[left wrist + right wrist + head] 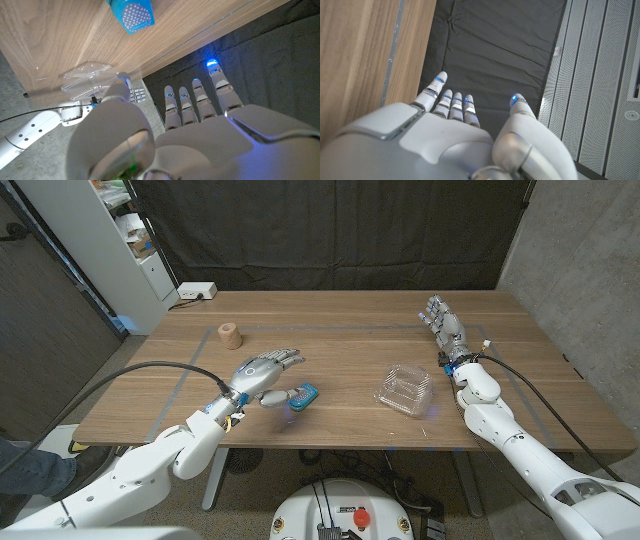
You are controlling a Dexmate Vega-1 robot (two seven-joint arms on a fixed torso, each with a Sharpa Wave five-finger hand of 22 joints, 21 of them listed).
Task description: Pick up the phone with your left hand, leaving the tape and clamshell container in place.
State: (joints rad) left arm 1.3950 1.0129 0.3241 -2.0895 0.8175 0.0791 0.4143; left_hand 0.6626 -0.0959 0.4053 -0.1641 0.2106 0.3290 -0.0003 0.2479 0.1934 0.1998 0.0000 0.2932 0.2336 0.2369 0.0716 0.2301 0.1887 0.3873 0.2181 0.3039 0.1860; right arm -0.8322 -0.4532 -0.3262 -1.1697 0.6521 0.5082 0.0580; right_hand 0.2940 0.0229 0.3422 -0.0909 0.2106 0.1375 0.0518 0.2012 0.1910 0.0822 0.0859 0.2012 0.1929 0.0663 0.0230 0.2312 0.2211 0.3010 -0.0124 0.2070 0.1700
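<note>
One phone [303, 395] by left hand [262, 372] — one tape [229, 334], one clamshell container [405, 390].

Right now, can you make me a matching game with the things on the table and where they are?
Things:
1. phone
2. tape
3. clear container
4. right hand

Places:
A. far side of the table, toward the robot's left
B. right by the left hand, next to its fingers
C. far right part of the table, fingers spread
D. between the phone and the right arm

Pairs: 1-B, 2-A, 3-D, 4-C
</note>
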